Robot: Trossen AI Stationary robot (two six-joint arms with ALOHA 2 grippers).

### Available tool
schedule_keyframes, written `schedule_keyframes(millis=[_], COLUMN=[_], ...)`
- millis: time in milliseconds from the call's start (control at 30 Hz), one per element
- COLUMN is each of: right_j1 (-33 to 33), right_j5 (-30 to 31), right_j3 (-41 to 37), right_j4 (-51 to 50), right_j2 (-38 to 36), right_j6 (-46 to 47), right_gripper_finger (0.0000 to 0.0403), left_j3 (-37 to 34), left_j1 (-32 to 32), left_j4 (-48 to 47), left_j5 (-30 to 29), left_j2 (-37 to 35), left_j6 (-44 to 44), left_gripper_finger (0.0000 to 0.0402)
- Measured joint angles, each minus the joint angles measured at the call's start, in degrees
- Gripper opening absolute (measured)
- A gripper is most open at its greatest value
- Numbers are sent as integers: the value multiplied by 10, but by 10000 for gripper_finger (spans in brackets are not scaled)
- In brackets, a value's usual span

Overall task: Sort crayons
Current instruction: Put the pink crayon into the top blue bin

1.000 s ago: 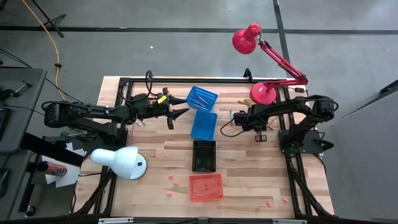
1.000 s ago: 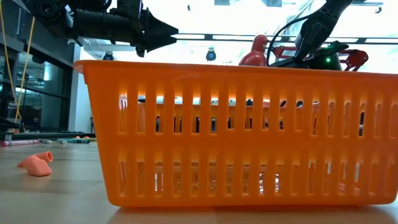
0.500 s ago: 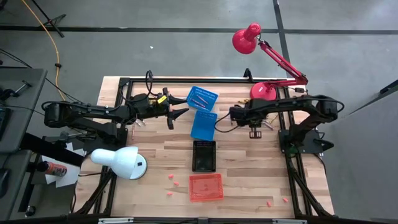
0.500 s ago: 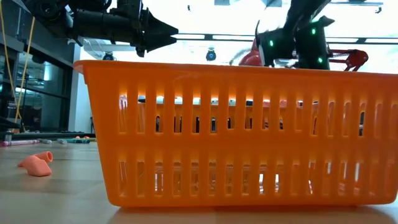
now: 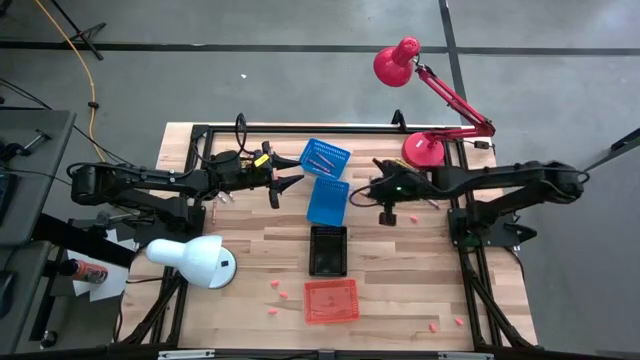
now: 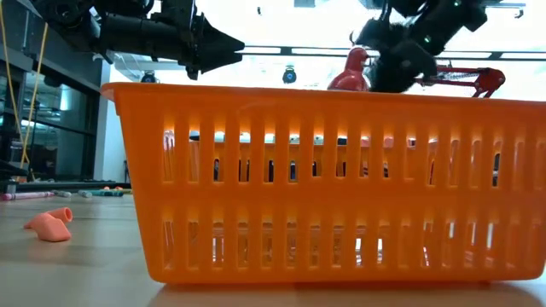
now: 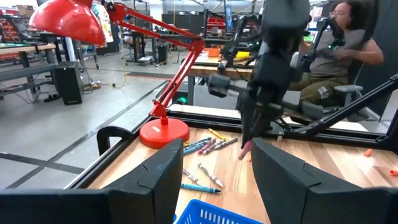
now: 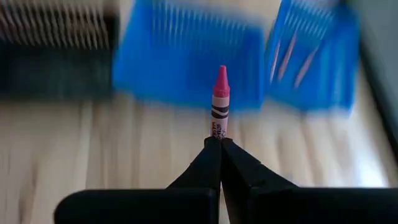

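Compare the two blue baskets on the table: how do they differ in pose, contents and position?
The farther blue basket sits turned at an angle to the table edge; the nearer blue basket sits almost square. The farther one holds a few crayons; the nearer one shows none from above. The nearer one lies closest to the right gripper, shut on a pink crayon. Both are blue slatted baskets of similar size.
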Motion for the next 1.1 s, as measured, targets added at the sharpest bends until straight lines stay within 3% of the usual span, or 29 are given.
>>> schedule_keyframes(millis=[233,333,733,900,1100], right_j1=[-18,-32,-69,-109,-153], right_j5=[-8,-31,-52,-51,-51], right_j3=[-113,-144,-149,-149,-93], right_j4=[393,501,560,686,714], right_j2=[-7,-2,19,104,236], right_j6=[-66,-68,-70,-50,15], right_gripper_finger=[0,0,0,0,0], left_j3=[0,0,0,0,0], left_j1=[0,0,0,0,0], left_j4=[0,0,0,5,5], left_j5=[0,0,-1,-1,-1], left_j2=[0,0,0,0,0], left_j6=[0,0,10,10,30], left_gripper_finger=[177,177,179,179,179])
